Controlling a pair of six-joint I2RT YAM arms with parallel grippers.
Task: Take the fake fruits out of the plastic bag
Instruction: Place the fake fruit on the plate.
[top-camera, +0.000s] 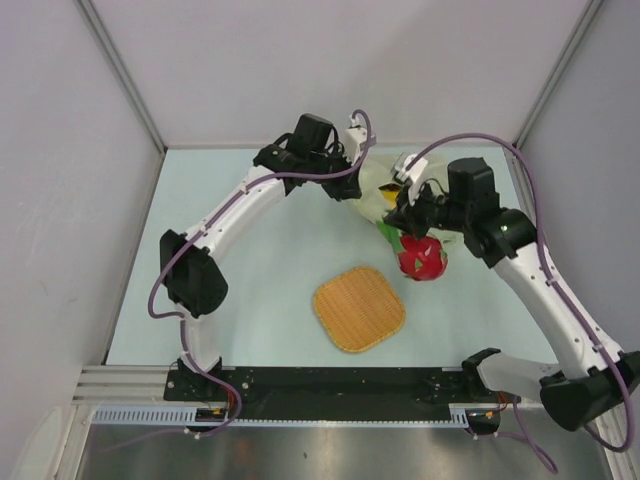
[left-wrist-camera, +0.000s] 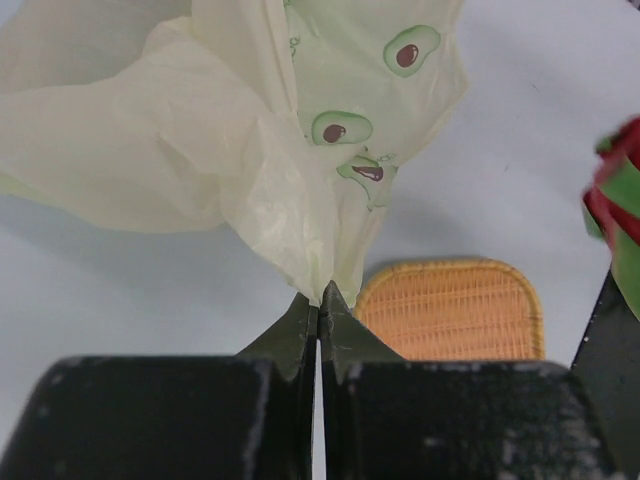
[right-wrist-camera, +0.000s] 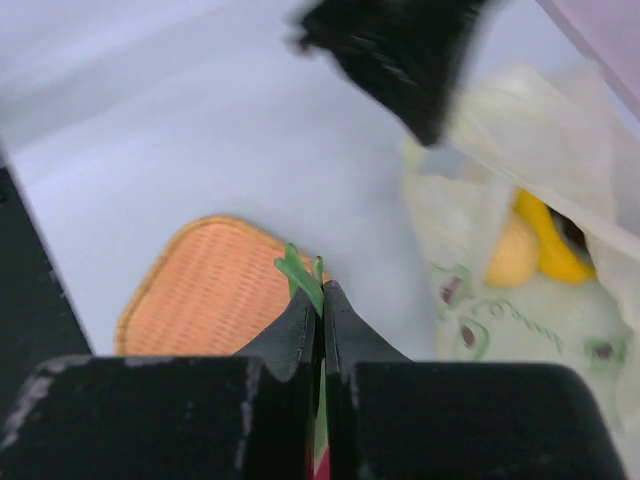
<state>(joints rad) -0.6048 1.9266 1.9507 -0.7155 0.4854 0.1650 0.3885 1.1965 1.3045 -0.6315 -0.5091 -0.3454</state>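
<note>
Beyond the near woven mat, the right gripper is pinching the dragon fruit by a green tip; farther, the left gripper is nipping the plastic bag; only the right wrist and top external views are showing a banana inside.

The plastic bag is thin, translucent, crinkled film with a faint sheen, the dragon fruit looks like smooth, slightly glossy moulded plastic, the mat is coarse, ribbed woven fibre, and the table is a smooth, matt pale surface.
</note>
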